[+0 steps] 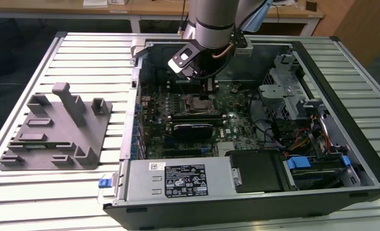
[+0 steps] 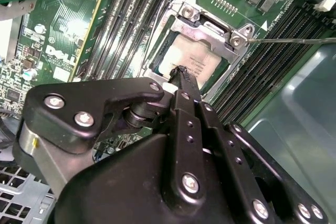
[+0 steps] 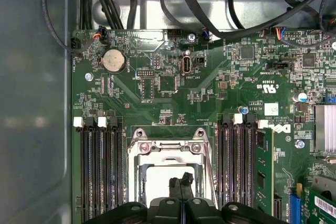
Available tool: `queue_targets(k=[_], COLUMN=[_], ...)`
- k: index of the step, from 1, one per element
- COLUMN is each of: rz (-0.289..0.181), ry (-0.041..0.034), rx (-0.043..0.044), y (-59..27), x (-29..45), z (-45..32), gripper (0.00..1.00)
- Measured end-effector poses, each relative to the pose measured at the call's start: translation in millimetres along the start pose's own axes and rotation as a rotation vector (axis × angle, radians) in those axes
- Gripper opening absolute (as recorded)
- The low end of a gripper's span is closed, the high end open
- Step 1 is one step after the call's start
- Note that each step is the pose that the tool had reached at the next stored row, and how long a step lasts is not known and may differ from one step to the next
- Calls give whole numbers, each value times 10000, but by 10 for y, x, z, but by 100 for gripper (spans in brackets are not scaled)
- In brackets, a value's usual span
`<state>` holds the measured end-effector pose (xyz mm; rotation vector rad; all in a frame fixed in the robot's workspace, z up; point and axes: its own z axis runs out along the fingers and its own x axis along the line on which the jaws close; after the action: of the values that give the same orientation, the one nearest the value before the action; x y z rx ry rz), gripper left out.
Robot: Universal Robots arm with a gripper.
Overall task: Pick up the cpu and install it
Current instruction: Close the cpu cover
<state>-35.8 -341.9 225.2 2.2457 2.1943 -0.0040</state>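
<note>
- On the exterior view's left, a grey moulded fixture [image 1: 55,130] stands on the slatted table [image 1: 93,57], well apart from the work.
- Next along is the open computer case [image 1: 241,208]. It lies on its side with its motherboard [image 1: 238,108] facing up and the power supply [image 1: 176,180] at the near edge.
- Near the middle of the board is the CPU socket [image 2: 210,22], with memory slots [image 3: 100,171] on both sides of it in the first wrist view.
- The cpu [image 2: 197,56] lies flat inside that socket with its pale metal top up, and the socket's metal frame surrounds it. I cannot tell whether the frame is clamped down.
- The gripper [image 2: 181,73] reaches down into the case directly over the socket. Its fingertips [image 3: 187,179] are drawn close together with only a thin slit between them — nothing is held there.
- The relation that matters is vertical: the chip sits straight beneath the tips, not off to a side. In both wrist views the tips stand over the chip's top near one edge rather than its middle.
- I cannot tell whether the tips touch the metal top or hang just above it.
- The chip is square, so it has no long axis to line up with — and this one arm is the only one that can reach it.
- On the exterior view's right, the metal drive cage [image 1: 286,91] stands clear of the gripper.
</note>
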Motion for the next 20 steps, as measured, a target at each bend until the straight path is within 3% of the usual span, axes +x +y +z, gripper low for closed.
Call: queue_targets(k=[8, 15, 20], rz=[-139, -938, -1774], ry=[1, 1, 1], rx=[-1, -3, -6], y=[-2, -4, -5], x=[0, 0, 0], z=[1, 1, 1], gripper=[11, 11, 11])
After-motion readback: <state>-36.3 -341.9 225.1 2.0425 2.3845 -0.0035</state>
